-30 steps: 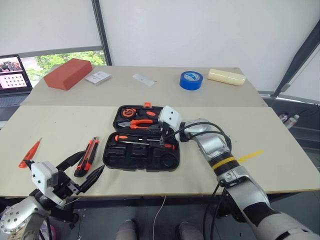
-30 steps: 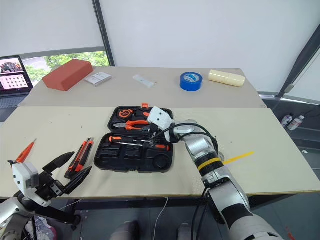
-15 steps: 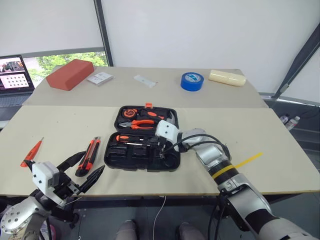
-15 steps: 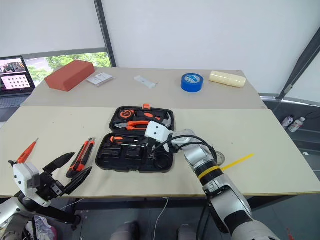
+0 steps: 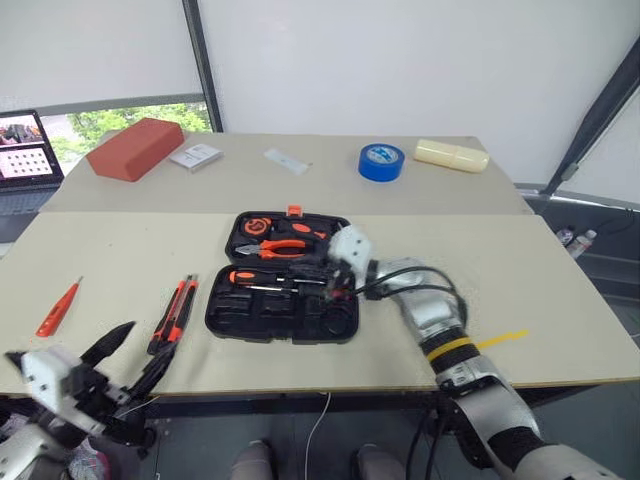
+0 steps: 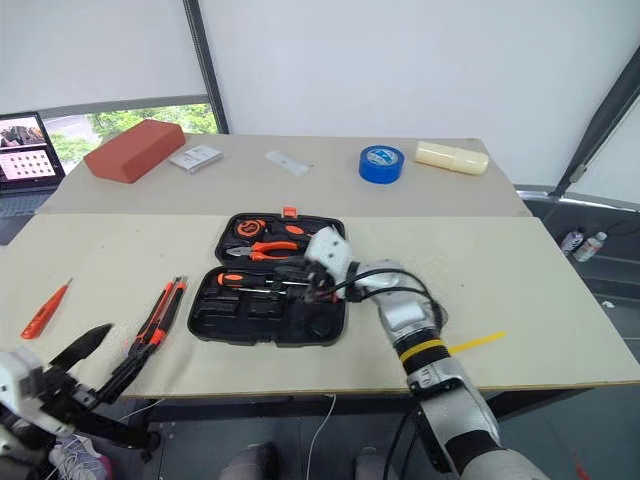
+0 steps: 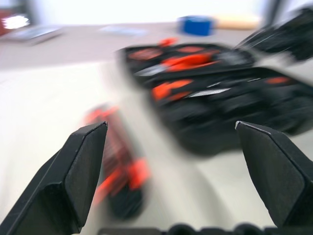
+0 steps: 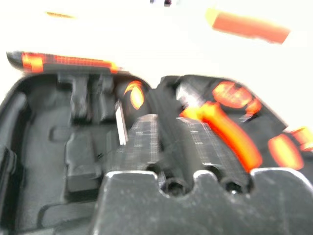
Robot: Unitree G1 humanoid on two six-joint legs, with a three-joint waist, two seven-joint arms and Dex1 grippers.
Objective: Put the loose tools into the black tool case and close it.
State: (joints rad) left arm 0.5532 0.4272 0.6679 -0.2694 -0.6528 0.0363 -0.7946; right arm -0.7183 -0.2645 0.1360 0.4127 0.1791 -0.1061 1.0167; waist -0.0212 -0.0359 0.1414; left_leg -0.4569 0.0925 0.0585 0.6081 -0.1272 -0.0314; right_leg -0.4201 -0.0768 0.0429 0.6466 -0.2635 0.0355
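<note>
The right gripper (image 5: 332,283) hid part of the black tool case (image 5: 262,312); motion blur smeared its fingers, so their spread was unreadable.

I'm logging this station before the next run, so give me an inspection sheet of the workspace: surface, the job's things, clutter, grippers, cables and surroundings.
Surface: two beige tables pushed together; a strip of yellow tape sticks out from the right arm.
Job's things: black tool case lies open, with a screwdriver and pliers in it. Utility knife lies left of the case; small orange screwdriver further left.
Clutter: red block, blue tape roll, cream roll, two small flat items at the back.
Grippers: left gripper open, empty, at the table's near left edge; right gripper over the case, fingers blurred.
Cables: black cables looped on the right forearm; one hangs below the table.
Surroundings: white wall panels; laptop at far left.
</note>
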